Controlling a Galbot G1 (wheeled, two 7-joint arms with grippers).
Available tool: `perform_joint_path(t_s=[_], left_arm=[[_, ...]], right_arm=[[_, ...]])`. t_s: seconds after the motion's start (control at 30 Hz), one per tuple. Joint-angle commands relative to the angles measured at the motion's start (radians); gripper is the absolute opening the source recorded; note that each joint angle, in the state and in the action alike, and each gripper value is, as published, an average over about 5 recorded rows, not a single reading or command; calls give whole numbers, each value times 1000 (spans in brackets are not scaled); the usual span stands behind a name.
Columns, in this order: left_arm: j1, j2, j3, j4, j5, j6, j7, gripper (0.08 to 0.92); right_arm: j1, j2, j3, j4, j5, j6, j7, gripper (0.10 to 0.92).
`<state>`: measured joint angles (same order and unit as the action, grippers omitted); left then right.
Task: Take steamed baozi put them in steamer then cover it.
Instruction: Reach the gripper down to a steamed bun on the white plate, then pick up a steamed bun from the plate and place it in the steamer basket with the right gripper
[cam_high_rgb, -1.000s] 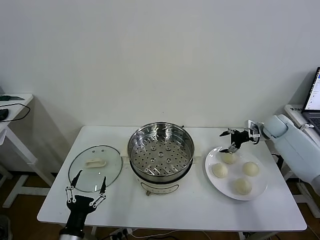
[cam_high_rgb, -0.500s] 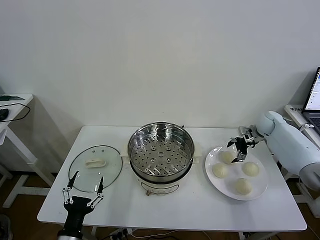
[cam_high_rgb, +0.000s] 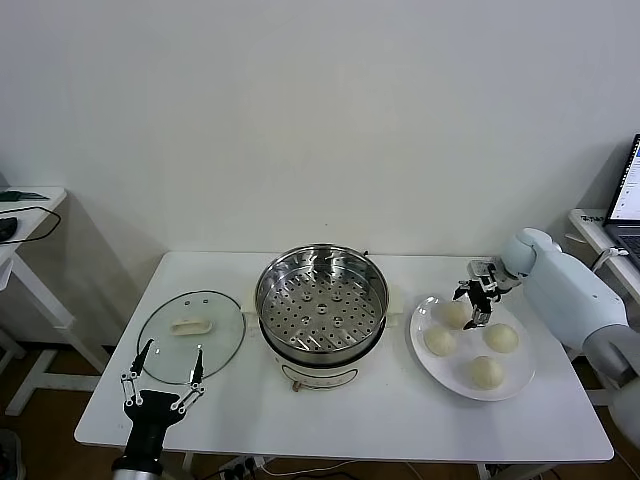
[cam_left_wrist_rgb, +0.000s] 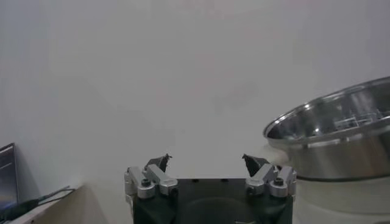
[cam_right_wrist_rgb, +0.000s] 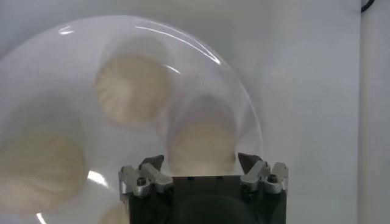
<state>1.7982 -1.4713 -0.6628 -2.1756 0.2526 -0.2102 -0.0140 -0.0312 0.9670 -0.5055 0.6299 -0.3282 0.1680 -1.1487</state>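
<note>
The right gripper (cam_high_rgb: 474, 305), fingers spread wide, hovers over the rearmost of four buns (cam_high_rgb: 456, 313) on a plate (cam_high_rgb: 513, 386) beside the steamer (cam_high_rgb: 321, 303); the left gripper (cam_high_rgb: 162, 363), also open, waits near the lid (cam_high_rgb: 190, 324).

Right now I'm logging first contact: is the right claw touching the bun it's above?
Cannot tell. In the right wrist view the open right claw straddles the nearest bun, with neither gap nor contact clear; the head view is no plainer.

Laptop (cam_high_rgb: 627, 185) being cut off by the head view's edge, buns (cam_right_wrist_rgb: 131, 88) looking blurry in the right wrist view, steamer (cam_left_wrist_rgb: 341, 137) running off the left wrist view.
</note>
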Motion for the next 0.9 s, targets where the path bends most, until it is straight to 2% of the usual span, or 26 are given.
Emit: perform_joint_path(t_s=[0.03, 0.17, 0.27, 0.4, 0.53, 0.67, 0.9], left_arm=[[0, 1, -1, -5, -2, 2, -2, 823], [1, 0, 2, -11, -2, 5, -3, 823], [2, 0, 6, -16, -2, 7, -3, 823], [2, 5, 8, -21, -4, 6, -3, 823], [0, 7, 6, -22, -8, 3, -4, 823], [1, 8, 5, -26, -12, -1, -5, 823], [7, 11, 15, -41, -12, 1, -6, 823]], right_arm=[[-1, 12, -2, -4, -11, 1, 15, 648], [25, -15, -27, 61, 8, 14, 0, 646], [90, -45, -67, 142, 20, 87, -26, 655], [253, -70, -167, 289, 59, 229, -63, 667], [425, -69, -330, 477, 156, 285, -71, 663], [550, -25, -429, 602, 206, 337, -78, 662], [627, 128, -478, 653, 146, 485, -92, 664]])
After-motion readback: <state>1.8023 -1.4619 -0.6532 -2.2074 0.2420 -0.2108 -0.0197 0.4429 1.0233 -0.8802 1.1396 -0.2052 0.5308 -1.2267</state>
